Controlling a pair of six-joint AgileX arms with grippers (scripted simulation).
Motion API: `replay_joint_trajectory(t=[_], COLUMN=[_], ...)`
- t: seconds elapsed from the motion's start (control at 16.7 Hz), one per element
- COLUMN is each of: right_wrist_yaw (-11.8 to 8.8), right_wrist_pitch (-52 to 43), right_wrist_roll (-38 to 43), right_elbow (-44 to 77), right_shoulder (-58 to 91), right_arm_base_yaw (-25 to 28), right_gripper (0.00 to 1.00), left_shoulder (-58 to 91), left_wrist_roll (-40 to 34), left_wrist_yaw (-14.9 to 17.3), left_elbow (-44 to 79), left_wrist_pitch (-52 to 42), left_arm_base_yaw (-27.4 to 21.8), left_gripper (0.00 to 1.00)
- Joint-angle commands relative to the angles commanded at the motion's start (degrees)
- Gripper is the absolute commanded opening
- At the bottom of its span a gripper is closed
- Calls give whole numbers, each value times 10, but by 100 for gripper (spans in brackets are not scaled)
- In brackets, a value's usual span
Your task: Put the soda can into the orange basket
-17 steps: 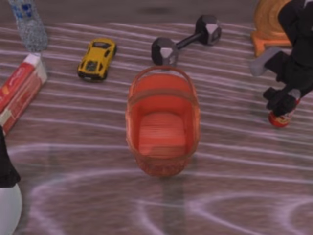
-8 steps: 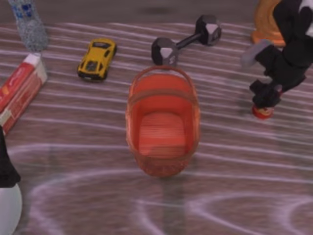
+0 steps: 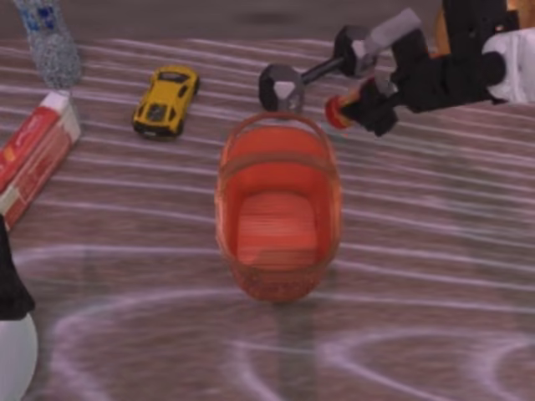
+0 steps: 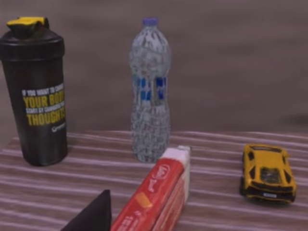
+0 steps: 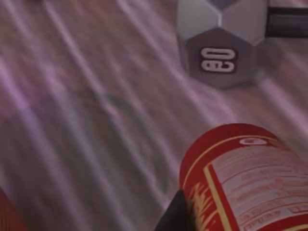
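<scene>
- Above the table, beyond the orange basket [image 3: 278, 219], our right gripper [image 3: 368, 107] clamps the soda can [image 3: 343, 109] sideways between its jaws;
- our left arm [image 3: 12, 288] sits parked at the table's left edge.

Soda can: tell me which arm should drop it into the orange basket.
Right. The right gripper already holds the soda can in the air just beyond the orange basket, near its far rim. The left arm sits parked at the table's left edge, holding nothing.
</scene>
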Motion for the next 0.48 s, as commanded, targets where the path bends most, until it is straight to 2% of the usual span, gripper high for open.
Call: replay_joint_trajectory(t=[0.3, 0.48], right_wrist_yaw=[-171, -256], right_wrist_pitch=[291, 430], right_wrist_roll=[104, 153], right_elbow=[-70, -104], right_shoulder=[-25, -47], right_arm_base_yaw=[26, 39], right_gripper=[0, 0], left_shoulder=[0, 0], left_wrist_roll=[0, 0], left_wrist_yaw=[0, 0], left_elbow=[0, 0], left_wrist_pitch=[0, 0], left_arm_base_yaw=[0, 0], left_gripper=[100, 100])
